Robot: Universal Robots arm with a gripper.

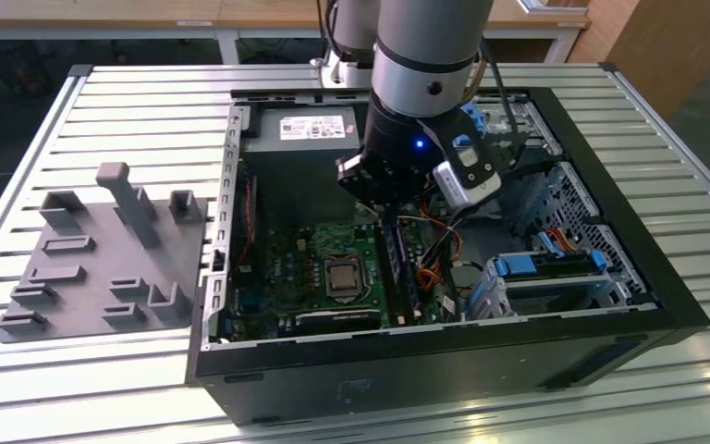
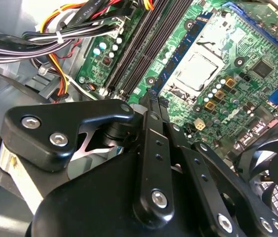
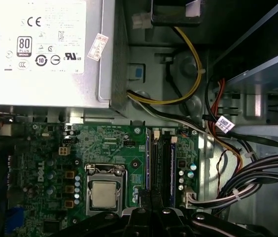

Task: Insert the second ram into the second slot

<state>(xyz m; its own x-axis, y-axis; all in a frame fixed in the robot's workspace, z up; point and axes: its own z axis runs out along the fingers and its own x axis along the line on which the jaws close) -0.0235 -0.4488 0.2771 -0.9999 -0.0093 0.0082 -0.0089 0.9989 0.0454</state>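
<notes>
In both wrist views the second ram (image 2: 178,54) (image 3: 149,163), a thin blue stick, stands on edge along the memory slot closest to the CPU socket (image 2: 195,69). Its near end runs in between the fingertips of my gripper (image 2: 155,98) (image 3: 148,197), which is shut on it. Black memory slots (image 2: 136,49) (image 3: 161,163) lie right beside it on the side away from the socket. In the exterior view my gripper (image 1: 390,215) reaches down into the open computer case (image 1: 651,305), over the far end of the slot row.
The power supply (image 1: 312,129) (image 3: 45,49) sits at the far end of the case. A cable bundle (image 2: 70,34) (image 3: 257,173) runs close past the slots. A fan (image 2: 277,163) is beside the board. Blue drive-bay clips (image 1: 534,264) are at the exterior view's right, a grey fixture plate (image 1: 96,250) at its left.
</notes>
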